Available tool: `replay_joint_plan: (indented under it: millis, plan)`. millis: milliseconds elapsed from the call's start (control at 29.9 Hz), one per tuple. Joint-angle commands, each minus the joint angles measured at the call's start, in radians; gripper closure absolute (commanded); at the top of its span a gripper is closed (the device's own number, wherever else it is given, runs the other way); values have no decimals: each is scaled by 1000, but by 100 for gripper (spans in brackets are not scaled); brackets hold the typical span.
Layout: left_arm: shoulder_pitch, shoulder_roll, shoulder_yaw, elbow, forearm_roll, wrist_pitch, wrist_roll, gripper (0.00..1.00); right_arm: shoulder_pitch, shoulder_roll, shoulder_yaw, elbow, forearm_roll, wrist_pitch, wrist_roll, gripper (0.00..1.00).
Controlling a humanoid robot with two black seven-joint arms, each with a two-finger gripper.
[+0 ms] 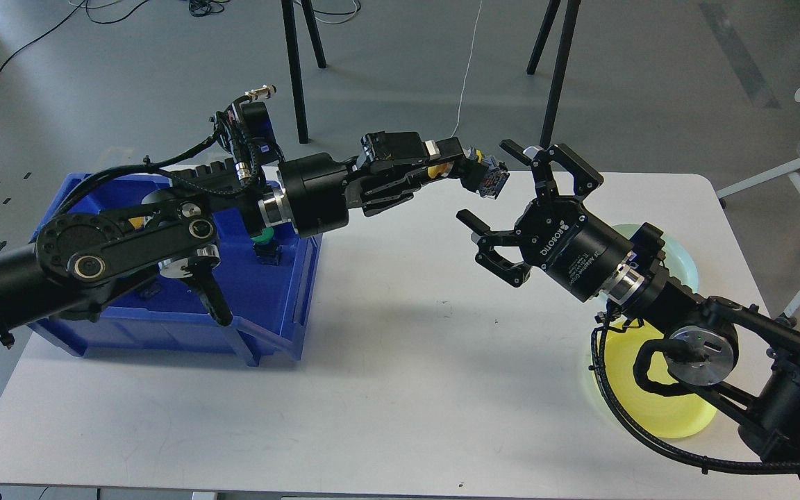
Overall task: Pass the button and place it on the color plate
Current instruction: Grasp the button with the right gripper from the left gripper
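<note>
Button (487, 178), yellow-capped with a blue base, pinched at upper centre of the frame in the left hand (473, 173), above the tabletop (372, 389). Just right of it, right hand (511, 208) spread wide, not touching. For a clean handover: bring the spread fingers around the exposed blue end, close firmly before loosening the left. Yellow plate (657, 410) at lower right, pale green plate (678, 257) above it, both partly hidden by the right arm. Blue bin (268, 333) at left.

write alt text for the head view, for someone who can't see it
Over a white table, the left gripper holds a yellow button out toward the open right gripper. A blue bin sits left; yellow plate and pale green plate sit right.
</note>
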Motion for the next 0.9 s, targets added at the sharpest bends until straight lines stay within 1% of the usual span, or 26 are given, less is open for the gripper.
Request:
replay_joint_plan:
  millis: [0,67,100,167,268,301,335,368,435,569,603,636,669,736,770,870]
  plan:
    - [0,0,0,1,0,-1,0,100,3,7,0,-1,-9,6,0,9]
    - [0,2,0,1,0,-3,0,100,3,7,0,-1,-12,6,4,20]
    - [0,2,0,1,0,-3,0,100,3,7,0,-1,-14,6,12,28]
    - [0,2,0,1,0,-3,0,100,3,7,-2,-1,-17,9,27,49]
    - [0,3,0,1,0,-3,0,100,4,6,0,1,-26,13,29,70]
    - [0,3,0,1,0,-3,0,100,4,6,0,1,-34,12,29,77]
    - [0,3,0,1,0,-3,0,100,6,6,2,-1,-41,10,29,87]
    - [0,3,0,1,0,-3,0,99,7,7,2,-1,-43,1,29,91]
    - [0,3,0,1,-2,-3,0,99,7,6,2,-1,-43,4,29,92]
    - [0,5,0,1,-2,-15,0,97,7,3,2,-2,-43,4,29,93]
    - [0,5,0,3,-2,-24,0,96,7,0,2,-2,-43,4,29,94]
    - [0,5,-1,4,-2,-29,0,93,7,-2,2,-2,-43,4,27,94]
    - [0,5,-3,6,-3,-30,0,85,7,-3,2,-1,-43,4,27,95]
    - [2,2,-6,11,-9,-29,0,61,7,-8,2,-1,-43,4,26,96]
    - [3,0,-8,12,-9,-29,0,53,6,-9,2,-1,-43,4,26,96]
    - [9,0,-24,12,-9,-30,0,42,4,-12,2,-1,-43,4,21,98]
